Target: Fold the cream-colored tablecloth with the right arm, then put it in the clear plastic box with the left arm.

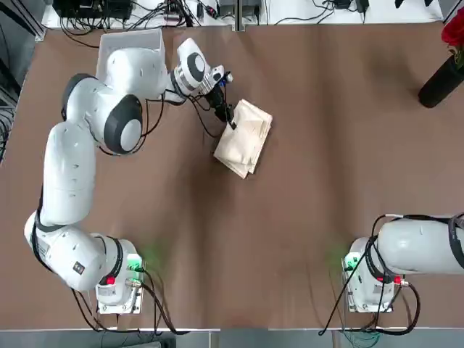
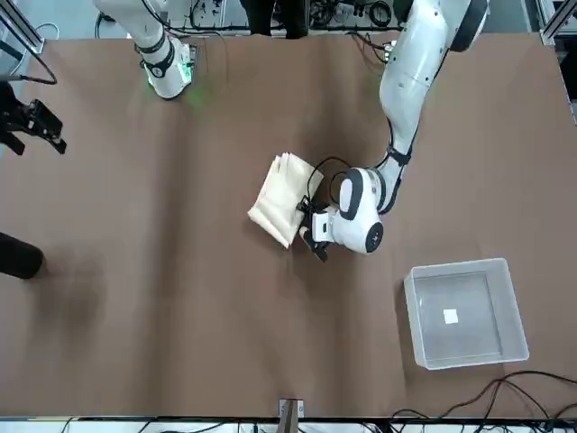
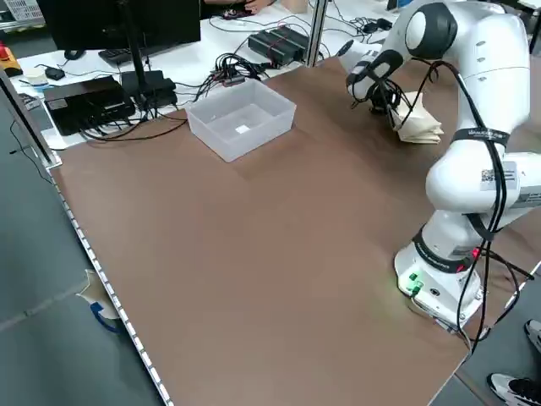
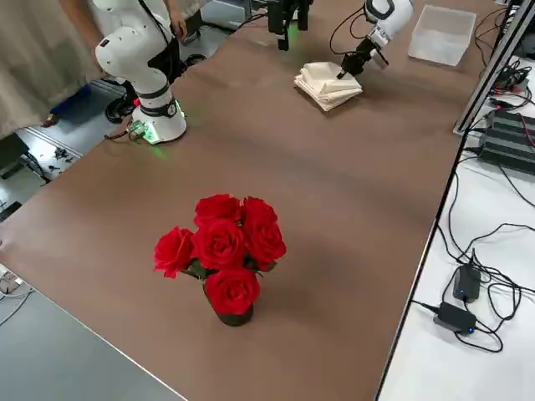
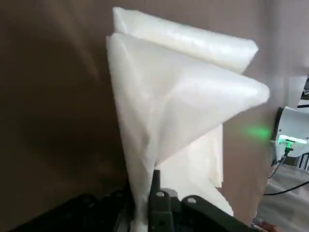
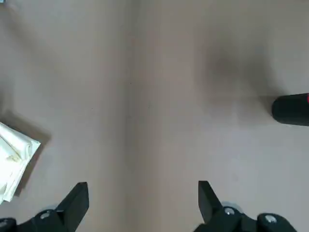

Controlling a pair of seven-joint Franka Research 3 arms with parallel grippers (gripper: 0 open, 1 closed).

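Folding looked done: cream-colored tablecloth [image 1: 244, 137] lay as a layered, folded bundle near table centre, about one o'clock from the middle of the table [image 1: 304, 239] in the overhead view, tilted rather than square to the edges. Left gripper [image 1: 229, 119] sat at the bundle's ten-o'clock edge, fingers pinched shut on a fold of the cloth; left wrist view showed fabric rising straight from between the black fingers [image 5: 155, 193]. Whether the bundle had lifted clear of the table was hard to judge from these angles; probably most of it rested on the surface.

Clear plastic box [image 1: 129, 45] stood well apart from the cloth, at roughly ten o'clock from it in the overhead view, largely hidden there under the left arm's links. Seen from across the table, nothing inside but a small white label [image 2: 450, 316].

Right gripper [image 6: 140, 203] hung above bare table, released, fingers spread wide and holding nothing, with the cloth's corner off to one side; right arm drawn back near its base [image 1: 370, 283].

Left to do, by this reading: lift the bundle, carry it over to the box, lower it in, let go. Cloth smaller than the box, so no tucking likely needed.
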